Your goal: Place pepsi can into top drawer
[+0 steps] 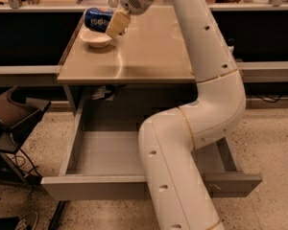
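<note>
The blue pepsi can (97, 18) lies on its side in my gripper (108, 23), which is shut on it. One tan finger (117, 24) shows across the can's right end. The can hangs just above a white bowl (97, 39) at the back left of the tan tabletop (149, 56). The top drawer (93, 188) is pulled wide open below the table. Its grey inside (105, 152) shows on the left, while my white arm (182, 166) covers its middle.
A dark chair (12, 111) stands left of the drawer, with cables on the speckled floor. A label tag (98, 93) hangs under the table edge. Long dark benches run behind the table on both sides.
</note>
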Controlling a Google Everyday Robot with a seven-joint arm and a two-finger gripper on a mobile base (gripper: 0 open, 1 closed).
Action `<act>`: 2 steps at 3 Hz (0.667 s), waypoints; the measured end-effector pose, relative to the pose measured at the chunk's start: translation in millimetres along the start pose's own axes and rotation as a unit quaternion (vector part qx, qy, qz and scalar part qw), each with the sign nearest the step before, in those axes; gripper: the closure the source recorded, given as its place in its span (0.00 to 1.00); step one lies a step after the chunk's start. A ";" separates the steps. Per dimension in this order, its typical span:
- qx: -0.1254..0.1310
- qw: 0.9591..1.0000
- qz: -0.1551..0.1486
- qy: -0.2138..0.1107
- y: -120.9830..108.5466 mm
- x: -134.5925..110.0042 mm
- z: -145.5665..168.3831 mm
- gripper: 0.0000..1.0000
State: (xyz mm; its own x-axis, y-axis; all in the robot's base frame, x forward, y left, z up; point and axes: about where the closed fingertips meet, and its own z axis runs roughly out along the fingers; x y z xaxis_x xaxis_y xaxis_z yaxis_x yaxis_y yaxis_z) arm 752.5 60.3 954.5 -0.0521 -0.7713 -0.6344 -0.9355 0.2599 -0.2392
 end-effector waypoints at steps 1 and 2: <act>-0.101 0.992 0.028 -0.077 42.3 -63.6 -37.1 1.00; -0.151 0.981 0.061 -0.107 56.1 -84.1 -49.1 1.00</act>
State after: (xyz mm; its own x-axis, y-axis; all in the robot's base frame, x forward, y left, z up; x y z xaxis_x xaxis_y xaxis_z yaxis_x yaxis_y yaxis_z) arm 687.2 111.3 1030.5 -0.1257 -0.5973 -0.7921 -0.9894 0.1344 0.0557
